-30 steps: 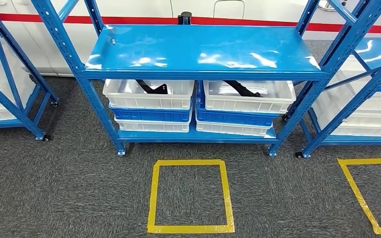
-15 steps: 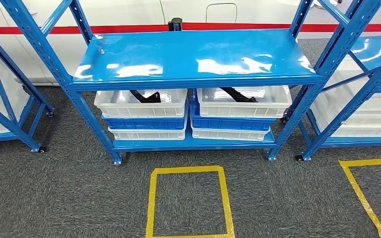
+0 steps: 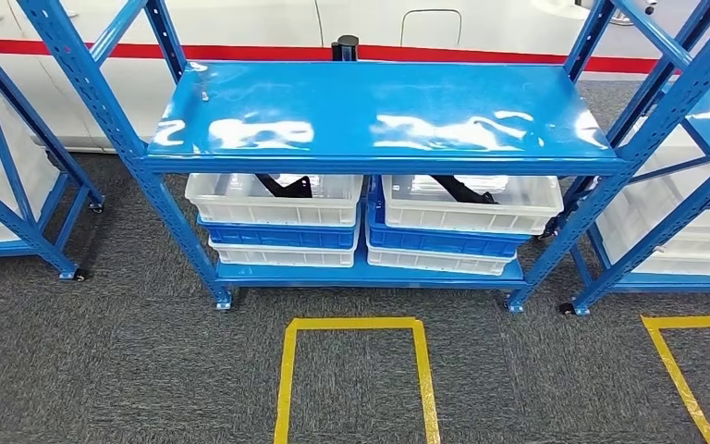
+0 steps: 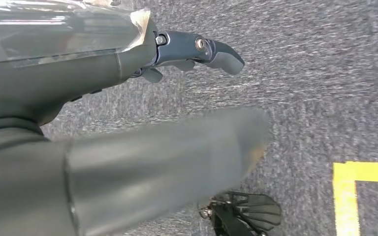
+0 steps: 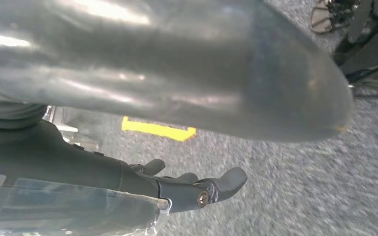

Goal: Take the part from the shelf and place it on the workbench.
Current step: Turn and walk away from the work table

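A: Approach step. The robot should square up to the blue shelf [image 3: 379, 111]; black parts lie in the left white bin [image 3: 277, 199] and the right white bin [image 3: 471, 203] on the lower tier.

B: Both parts half hidden under the upper deck. Left robot hand [image 4: 197, 51] and right robot hand [image 5: 197, 189] hang over carpet, fingers loosely released, grasping nothing.

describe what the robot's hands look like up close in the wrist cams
The left hand has dark blue-grey fingers with rounded tips and a small silver screw at a pivot, plus a thick, smooth grey thumb, blurred by nearness. A clear plastic film wraps the part behind the fingers. The right hand looks the same: dark fingers with a silver screw, a glossy grey thumb and the same clear film wrap.
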